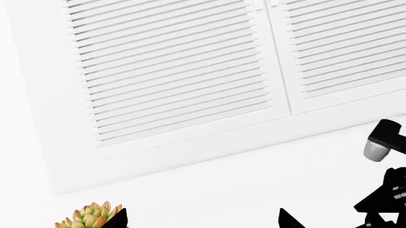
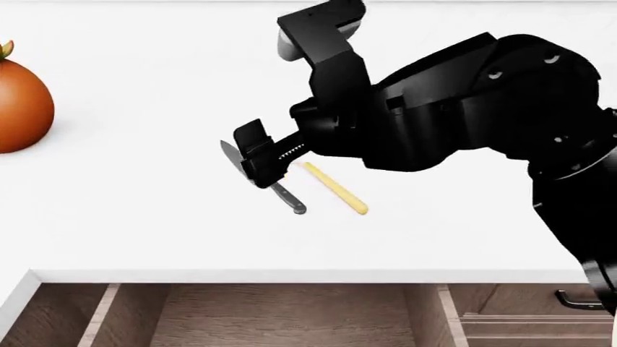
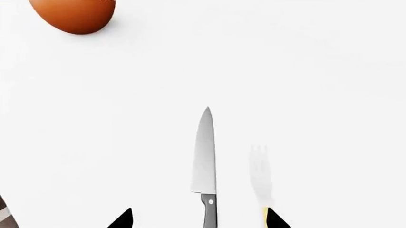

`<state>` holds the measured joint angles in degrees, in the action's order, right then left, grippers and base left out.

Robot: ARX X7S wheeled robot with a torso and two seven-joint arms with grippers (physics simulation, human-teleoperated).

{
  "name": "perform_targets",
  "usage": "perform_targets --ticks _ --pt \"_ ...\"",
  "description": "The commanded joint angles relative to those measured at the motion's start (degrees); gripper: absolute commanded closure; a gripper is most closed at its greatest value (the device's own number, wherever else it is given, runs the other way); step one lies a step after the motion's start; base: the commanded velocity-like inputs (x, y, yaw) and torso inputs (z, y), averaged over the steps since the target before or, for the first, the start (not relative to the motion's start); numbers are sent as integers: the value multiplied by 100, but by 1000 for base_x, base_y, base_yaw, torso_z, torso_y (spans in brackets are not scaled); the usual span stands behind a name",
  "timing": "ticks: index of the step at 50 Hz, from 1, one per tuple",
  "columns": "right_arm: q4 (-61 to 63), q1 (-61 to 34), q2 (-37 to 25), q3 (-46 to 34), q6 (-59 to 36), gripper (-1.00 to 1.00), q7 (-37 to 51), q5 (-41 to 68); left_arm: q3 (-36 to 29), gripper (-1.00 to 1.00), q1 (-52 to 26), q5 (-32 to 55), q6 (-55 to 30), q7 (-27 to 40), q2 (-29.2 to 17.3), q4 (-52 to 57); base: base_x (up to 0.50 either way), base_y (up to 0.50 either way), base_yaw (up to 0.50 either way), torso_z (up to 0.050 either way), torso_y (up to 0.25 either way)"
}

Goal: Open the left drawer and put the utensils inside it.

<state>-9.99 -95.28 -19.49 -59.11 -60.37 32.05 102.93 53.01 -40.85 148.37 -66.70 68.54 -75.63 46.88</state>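
In the left wrist view the left gripper (image 1: 203, 224) shows only as two dark fingertips at the frame edge, set wide apart with nothing between them; beyond them are white louvred doors (image 1: 190, 71), a small succulent (image 1: 92, 216) beside one fingertip, and part of the other arm (image 1: 383, 142). No writing or label can be read there. In the head view the right gripper (image 2: 259, 160) hangs over the white counter (image 2: 144, 217), right above the knife (image 2: 279, 191), whose blade tip and handle end show on either side of it; the fork (image 2: 337, 189) lies just beside the knife, its yellow handle plain. A round orange pot (image 2: 19, 105) stands well apart toward the left. Below the counter edge the left drawer (image 2: 279, 314) stands pulled out, its brown inside bare; a narrower drawer (image 2: 540, 318) sits beside it, shut. In the right wrist view the jaws are spread, the knife lying between the fingertips, the fork touching one tip. No brands or text show anywhere.
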Motion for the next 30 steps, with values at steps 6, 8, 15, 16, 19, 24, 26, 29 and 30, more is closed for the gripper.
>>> perform_targets --ticks 6,8,15,16,19,24,26,29,30 --pt "87 201 241 -89 134 -100 273 64 50 -100 49 21 -54 35 56 5 0 0 0 0 0" --pt "80 211 248 -94 140 -100 291 78 40 -100 48 9 -39 25 48 11 0 0 0 0 0" --pt "19 272 318 -144 166 -100 289 62 66 -100 61 22 -56 32 60 3 0 0 0 0 0" --pt "6 273 330 -147 170 -100 281 60 71 -100 63 26 -58 34 63 3 0 0 0 0 0" --pt "-29 269 355 -156 179 -100 268 54 72 -100 63 18 -55 26 61 -2 0 0 0 0 0" --pt "-112 324 393 -210 215 -100 164 -54 75 -100 67 5 -58 16 66 -4 0 0 0 0 0" --pt "-175 329 418 -231 230 -100 101 -106 74 -100 67 0 -56 11 65 -2 0 0 0 0 0" --pt "-230 346 461 -264 251 -100 22 -173 82 -100 78 -6 -73 15 86 -2 0 0 0 0 0" --pt "-286 367 480 -290 273 -100 -50 -239 92 -100 85 2 -85 25 94 -2 0 0 0 0 0"
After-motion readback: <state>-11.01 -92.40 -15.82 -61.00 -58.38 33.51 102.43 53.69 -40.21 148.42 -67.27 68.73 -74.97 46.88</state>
